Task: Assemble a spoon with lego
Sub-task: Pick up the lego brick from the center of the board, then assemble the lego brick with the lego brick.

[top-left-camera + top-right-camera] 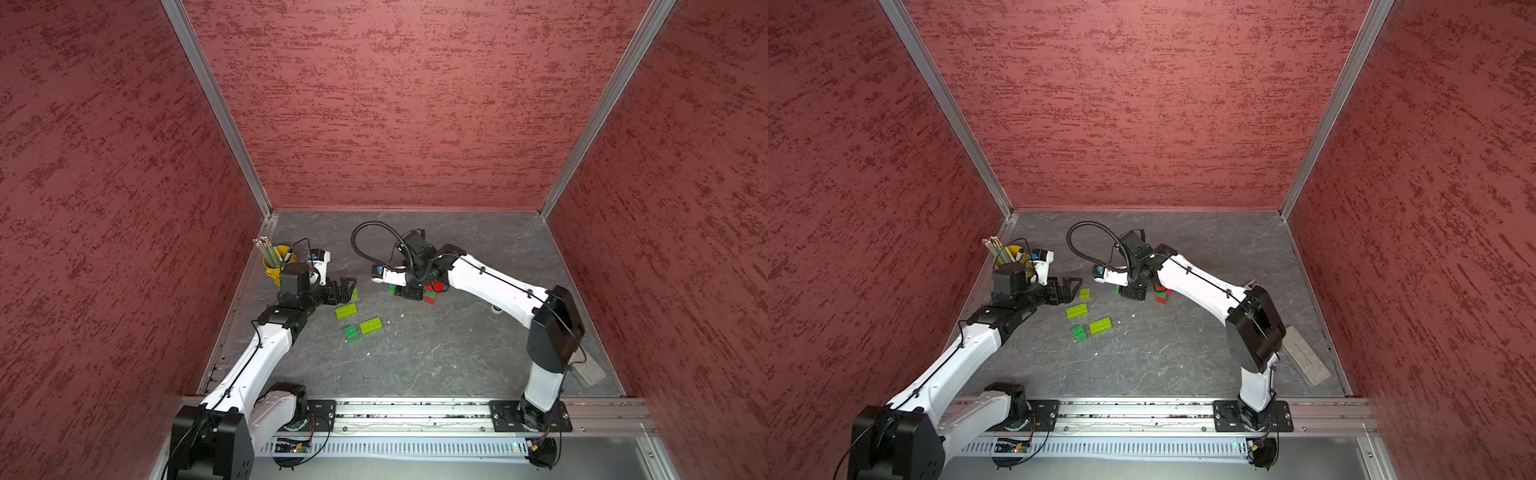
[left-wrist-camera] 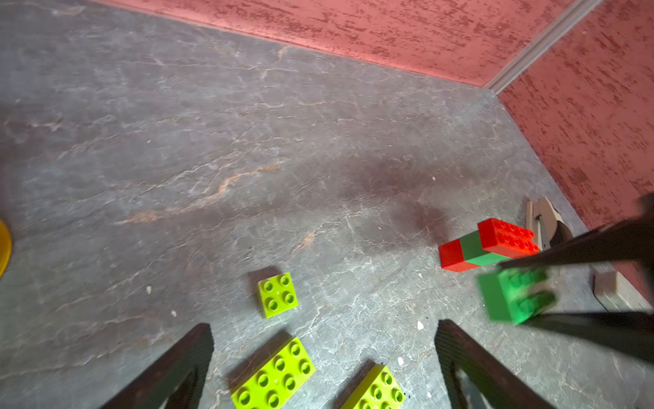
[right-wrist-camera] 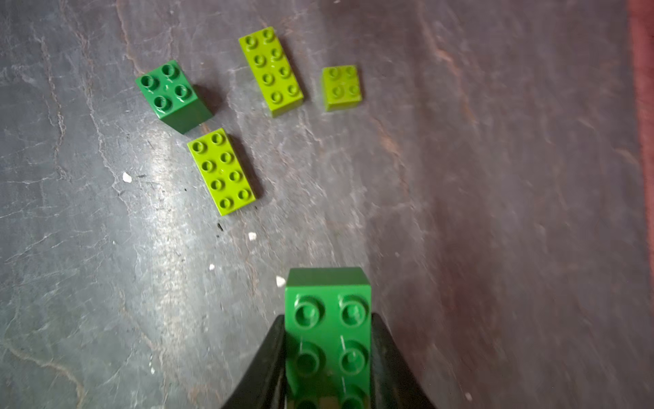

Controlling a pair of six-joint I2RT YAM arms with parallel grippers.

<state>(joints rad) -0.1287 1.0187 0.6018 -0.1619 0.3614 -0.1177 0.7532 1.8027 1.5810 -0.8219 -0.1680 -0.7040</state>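
You had the right pincer [image 3: 328, 320] clamped on a dark green oblong brick [image 3: 327, 283], with the red-and-green stack [image 2: 485, 248] just beside it. Your left pincer [image 2: 323, 327] stood open, with a lime oblong brick [image 2: 274, 375] lying near it.

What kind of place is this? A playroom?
Probably a robot lab booth: a left arm and right arm mounted on a metal rail, red walls boxing in a grey table.

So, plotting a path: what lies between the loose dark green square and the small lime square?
A long lime brick, shown in the right wrist view.
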